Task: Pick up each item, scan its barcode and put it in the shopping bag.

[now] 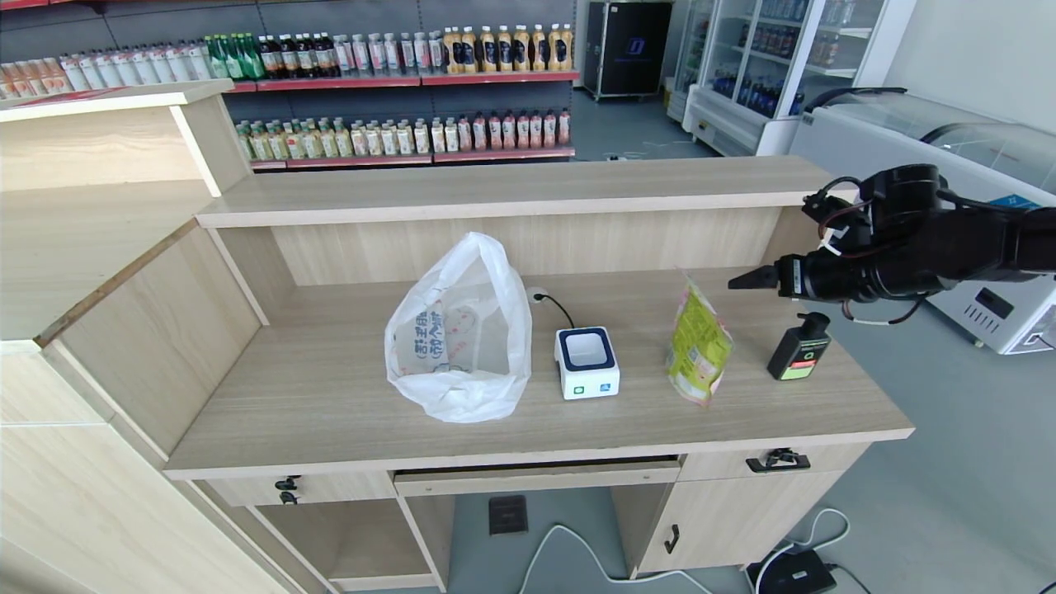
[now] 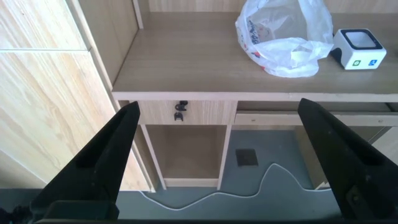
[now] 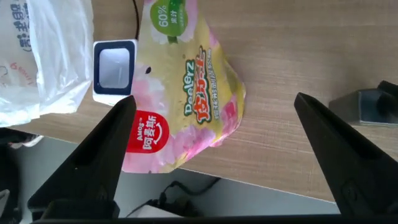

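- The right gripper [image 1: 740,280] hangs in the air over the right end of the counter [image 1: 330,396], its fingers spread wide with nothing between them.
- The snack pouch [image 1: 698,346], yellow-green and pink, stands upright on the counter, lower than that gripper and a little to its left, near but not touching.
- From the right wrist view the pouch [image 3: 186,93] shows in the gap of the open right gripper [image 3: 214,101], well beyond the fingertips.
- A black pump bottle [image 1: 799,348] stands just beneath the right gripper, at the pouch's right side, apart from it.
- The barcode scanner [image 1: 586,361], a white box with a dark-framed window, sits between the pouch and the shopping bag [image 1: 459,330]; its black cable [image 1: 561,309] runs toward the back wall.
- The shopping bag, thin white plastic, stands with its mouth open just left of the scanner.
- The left gripper [image 2: 217,107] is raised, out in front of the counter's front edge, fingers spread wide and holding nothing; the bag [image 2: 286,31] and scanner [image 2: 359,48] are well beyond it.
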Motion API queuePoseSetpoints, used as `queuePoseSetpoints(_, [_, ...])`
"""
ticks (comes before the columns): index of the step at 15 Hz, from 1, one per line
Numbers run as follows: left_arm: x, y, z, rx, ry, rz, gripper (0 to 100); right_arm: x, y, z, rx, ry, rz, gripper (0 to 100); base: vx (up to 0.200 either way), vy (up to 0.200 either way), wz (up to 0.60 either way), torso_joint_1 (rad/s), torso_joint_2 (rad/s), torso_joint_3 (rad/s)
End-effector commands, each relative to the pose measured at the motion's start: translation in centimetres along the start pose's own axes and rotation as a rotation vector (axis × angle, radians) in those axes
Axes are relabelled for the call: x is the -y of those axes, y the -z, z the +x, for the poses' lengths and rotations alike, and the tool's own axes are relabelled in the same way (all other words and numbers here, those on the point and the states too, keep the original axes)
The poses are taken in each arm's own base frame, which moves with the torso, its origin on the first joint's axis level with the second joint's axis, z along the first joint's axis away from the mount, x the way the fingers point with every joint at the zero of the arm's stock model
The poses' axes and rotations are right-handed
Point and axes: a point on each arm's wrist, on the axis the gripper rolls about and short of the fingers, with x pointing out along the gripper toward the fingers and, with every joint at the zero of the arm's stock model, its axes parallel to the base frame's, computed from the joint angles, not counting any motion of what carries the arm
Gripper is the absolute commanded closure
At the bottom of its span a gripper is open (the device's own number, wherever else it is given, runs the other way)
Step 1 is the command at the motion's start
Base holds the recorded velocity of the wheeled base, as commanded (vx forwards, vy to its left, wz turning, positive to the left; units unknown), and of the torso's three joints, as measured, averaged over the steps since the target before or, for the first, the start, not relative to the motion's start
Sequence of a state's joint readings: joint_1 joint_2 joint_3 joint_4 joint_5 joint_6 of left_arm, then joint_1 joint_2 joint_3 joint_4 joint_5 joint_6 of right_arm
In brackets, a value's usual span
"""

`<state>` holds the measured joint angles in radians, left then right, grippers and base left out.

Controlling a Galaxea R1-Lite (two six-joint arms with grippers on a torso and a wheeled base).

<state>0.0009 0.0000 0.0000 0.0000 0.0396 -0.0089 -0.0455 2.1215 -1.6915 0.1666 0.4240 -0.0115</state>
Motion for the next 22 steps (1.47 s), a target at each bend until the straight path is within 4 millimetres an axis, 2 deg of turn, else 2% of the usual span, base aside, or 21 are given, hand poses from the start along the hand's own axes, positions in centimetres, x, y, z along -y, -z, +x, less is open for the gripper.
queuePoseSetpoints(1, [0.0, 0.0, 0.0, 0.000, -0.001, 0.000, 0, 0.1, 0.7, 2.8, -0.017, -0.058, -0.007, 0, 0.000, 0.000, 0.00, 0.000, 0.00, 0.000])
queuePoseSetpoints(8, [0.0, 0.0, 0.0, 0.000, 0.001, 0.000, 0, 0.9, 3.3, 7.1, -0.071, -0.094, -0.025, 0, 0.000, 0.000, 0.00, 0.000, 0.00, 0.000])
queuePoseSetpoints(22, [0.0, 0.0, 0.0, 0.000, -0.001, 0.000, 0, 3.3, 7.4, 12.2, -0.075, -0.204, -0.059, 0, 0.000, 0.000, 0.00, 0.000, 0.00, 0.000])
